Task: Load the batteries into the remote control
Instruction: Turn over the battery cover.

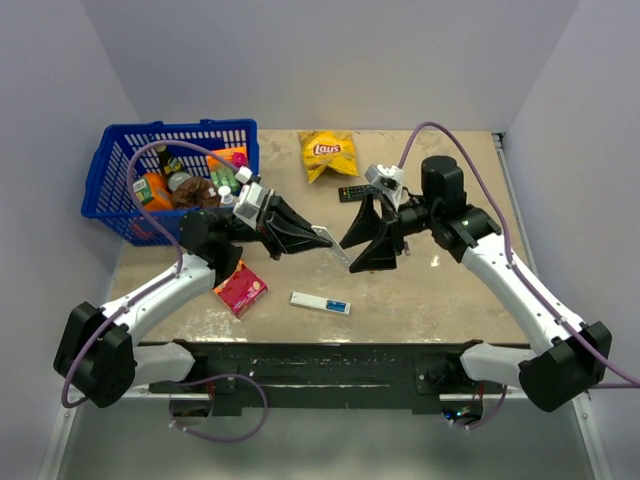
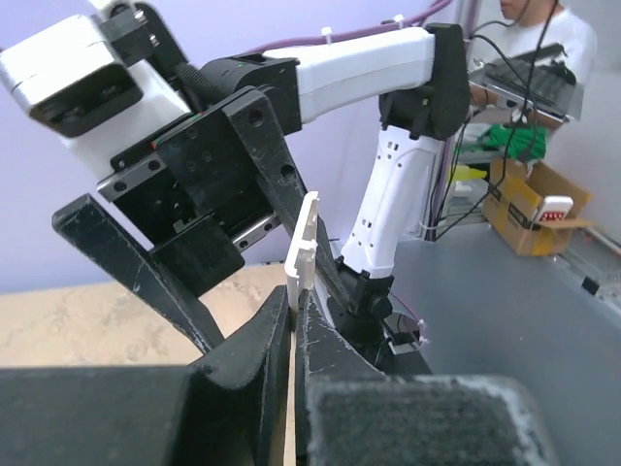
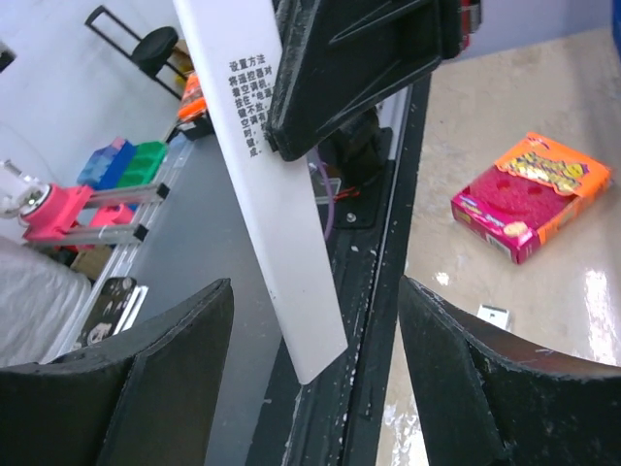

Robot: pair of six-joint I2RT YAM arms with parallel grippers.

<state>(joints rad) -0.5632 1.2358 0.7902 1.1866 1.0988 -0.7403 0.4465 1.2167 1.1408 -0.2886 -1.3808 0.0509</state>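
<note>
1. The left gripper (image 1: 312, 237) is clamped on a thin white plastic back strip printed with black characters (image 3: 286, 252), pinching it near the middle between its black fingertips.
2. The back strip is up off the table, to the right of and beyond the flat pink-and-orange cardboard box (image 1: 240, 288). Its long axis runs from the left gripper's tips away from that box, toward the right gripper (image 1: 352, 255). In the left wrist view it is edge-on, rising straight out of the fingertips.
3. The right gripper stands wide open. In its wrist view the free end of the back strip hangs between the two black fingers (image 3: 165, 379), with a clear gap on either side.
4. The slim white rectangular remote control (image 1: 318, 301) lies flat on the beige table (image 1: 420, 300), just right of the pink box and apart from it. Its long axis runs left to right, slightly slanted. The end with the dark bluish patch points away from the box.
5. Beyond the box, a blue plastic basket of groceries (image 1: 110, 185) sits to the left. A yellow crisp bag (image 1: 328, 152) and a wide black remote (image 1: 353, 192) lie to the right.
</note>
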